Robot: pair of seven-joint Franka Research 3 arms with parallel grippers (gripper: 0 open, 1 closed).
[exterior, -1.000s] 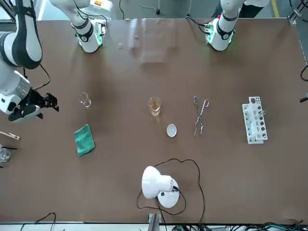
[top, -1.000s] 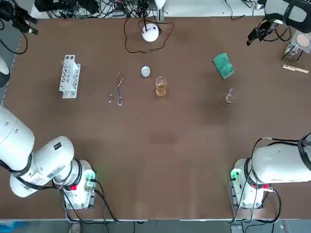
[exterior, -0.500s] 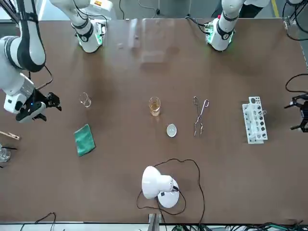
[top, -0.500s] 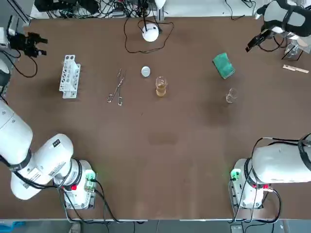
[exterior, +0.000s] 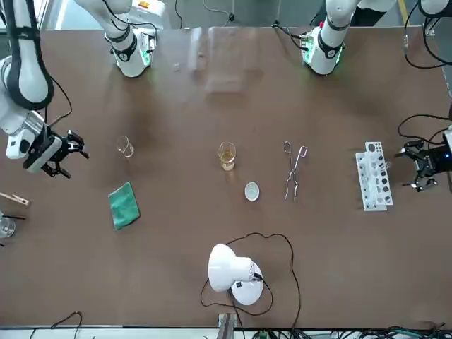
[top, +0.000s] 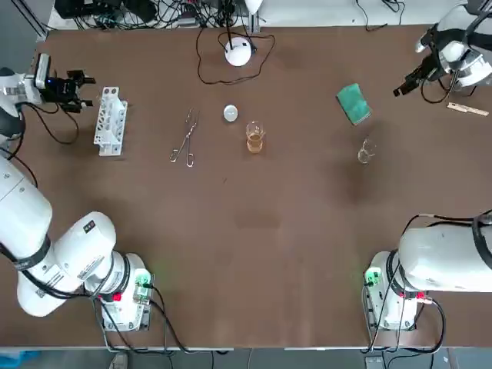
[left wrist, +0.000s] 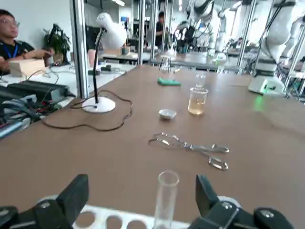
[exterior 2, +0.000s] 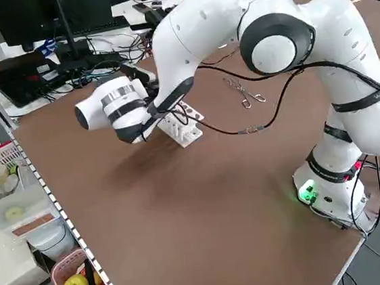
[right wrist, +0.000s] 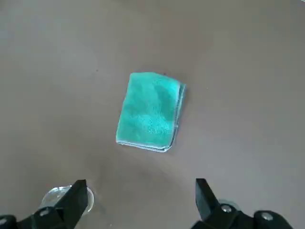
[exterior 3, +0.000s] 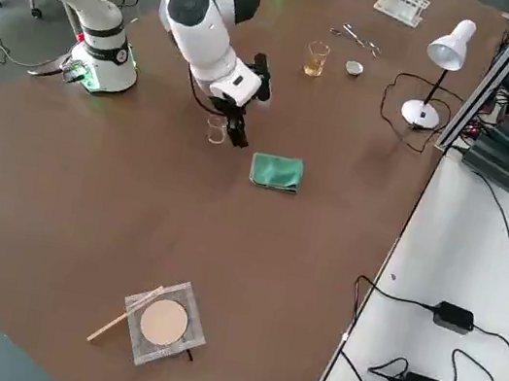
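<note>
While level, L claw (top: 86, 91) by rack (top: 110, 121)

We can read no text, label, brand, number or sign in any view; nothing legible stands on anything we see.

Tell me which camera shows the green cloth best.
The right wrist view: the cloth lies flat mid-picture, with the open right gripper near it. Top, front and right side views show it small; the left wrist view, a distant sliver; the left side view, nothing.
</note>
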